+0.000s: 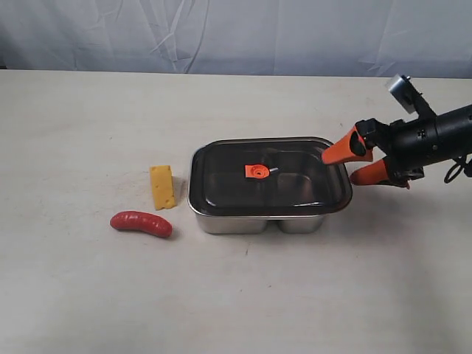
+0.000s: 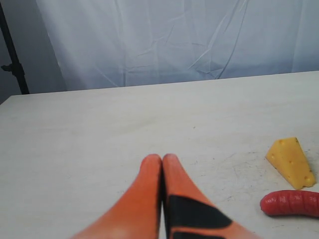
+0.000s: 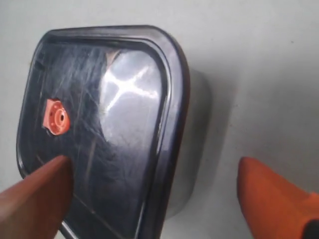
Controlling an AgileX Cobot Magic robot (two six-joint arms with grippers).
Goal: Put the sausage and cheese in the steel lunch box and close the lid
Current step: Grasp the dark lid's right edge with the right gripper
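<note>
The lid sits on the steel lunch box; your right gripper, jaws spread, empty, straddles the box's right rim. The cheese and sausage lie left of the box, nearer your left gripper, clenched on nothing.

The dark translucent lid sits on the steel lunch box. The yellow cheese wedge lies just left of it, with the red sausage nearer, both outside.

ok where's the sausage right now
In the exterior view the sausage lies on the table, left of the steel lunch box and just nearer the camera than the cheese.
</note>
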